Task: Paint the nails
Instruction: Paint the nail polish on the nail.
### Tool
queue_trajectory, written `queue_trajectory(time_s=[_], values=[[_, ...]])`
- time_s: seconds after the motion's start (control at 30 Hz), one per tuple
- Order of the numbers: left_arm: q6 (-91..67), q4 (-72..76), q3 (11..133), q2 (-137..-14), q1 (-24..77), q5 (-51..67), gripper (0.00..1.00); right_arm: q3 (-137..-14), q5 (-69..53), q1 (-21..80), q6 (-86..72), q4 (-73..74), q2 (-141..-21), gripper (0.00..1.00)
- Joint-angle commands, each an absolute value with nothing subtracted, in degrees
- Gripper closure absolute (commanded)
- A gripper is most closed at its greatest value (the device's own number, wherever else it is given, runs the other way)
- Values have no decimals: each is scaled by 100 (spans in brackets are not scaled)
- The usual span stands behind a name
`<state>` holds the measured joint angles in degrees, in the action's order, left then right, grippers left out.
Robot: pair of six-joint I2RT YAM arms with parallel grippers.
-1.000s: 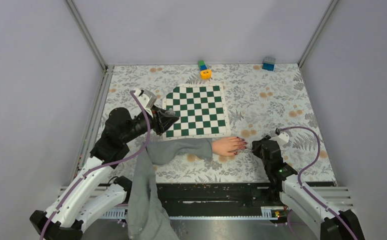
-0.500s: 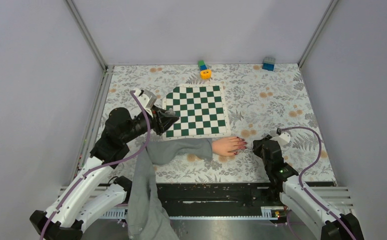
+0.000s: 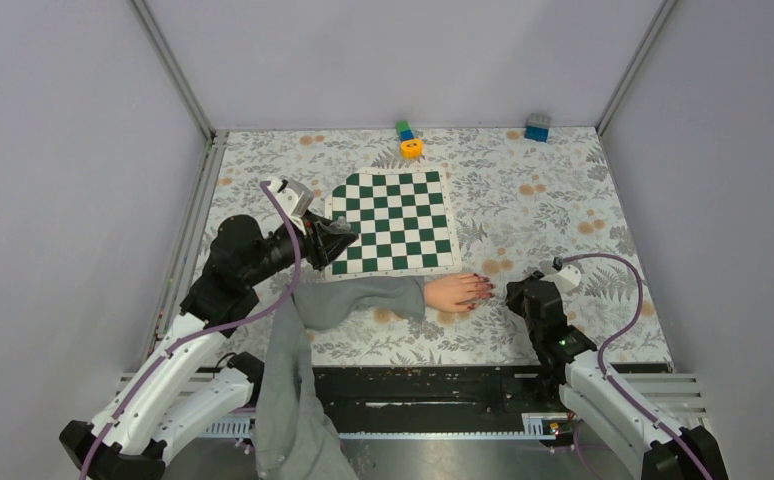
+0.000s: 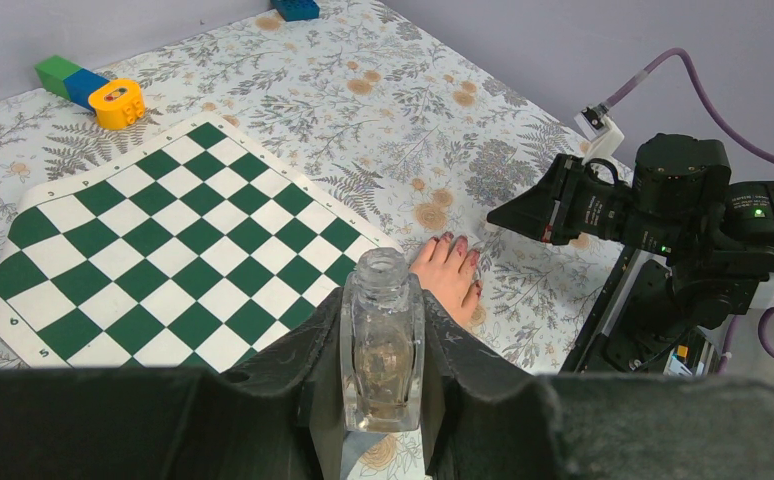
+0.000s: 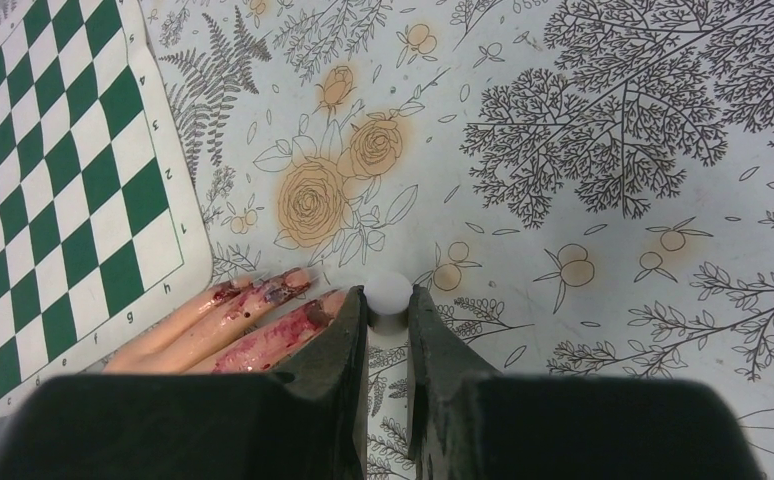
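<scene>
Grips a small clear glass bottle (image 4: 382,340) upright, neck uncapped, between the fingers of the left end effector (image 4: 381,372). Pinches a small white round piece (image 5: 387,293) in the nearly closed right end effector (image 5: 387,330). Places the nails (image 5: 281,290), dark red and smeared, just left of the right end effector's tips, on a pale hand (image 5: 198,335) flat on the floral counter (image 5: 583,150), beside the chessboard mat (image 5: 63,170).

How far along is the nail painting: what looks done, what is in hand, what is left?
Done: the visible nails are dark red, with smears down the fingers. In hand: left gripper clamps an uncapped glass bottle; right gripper pinches a white piece, perhaps the brush cap, beside those nails. Left: other nails hidden, unconfirmed; smears need tidying.
</scene>
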<state>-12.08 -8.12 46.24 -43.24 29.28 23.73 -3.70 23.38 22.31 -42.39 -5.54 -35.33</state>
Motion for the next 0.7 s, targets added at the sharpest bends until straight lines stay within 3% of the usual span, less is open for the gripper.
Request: queue_trajectory(time_s=[0.0,0.67], values=[[-1235,-620,4801,-4213,2906,2339,100,-589,2616,2197,-4346,-585,-3482,100],[-1230,-624,4796,-4176,2909,2300,100,-423,2851,2197,-4508,-484,-3034,100]])
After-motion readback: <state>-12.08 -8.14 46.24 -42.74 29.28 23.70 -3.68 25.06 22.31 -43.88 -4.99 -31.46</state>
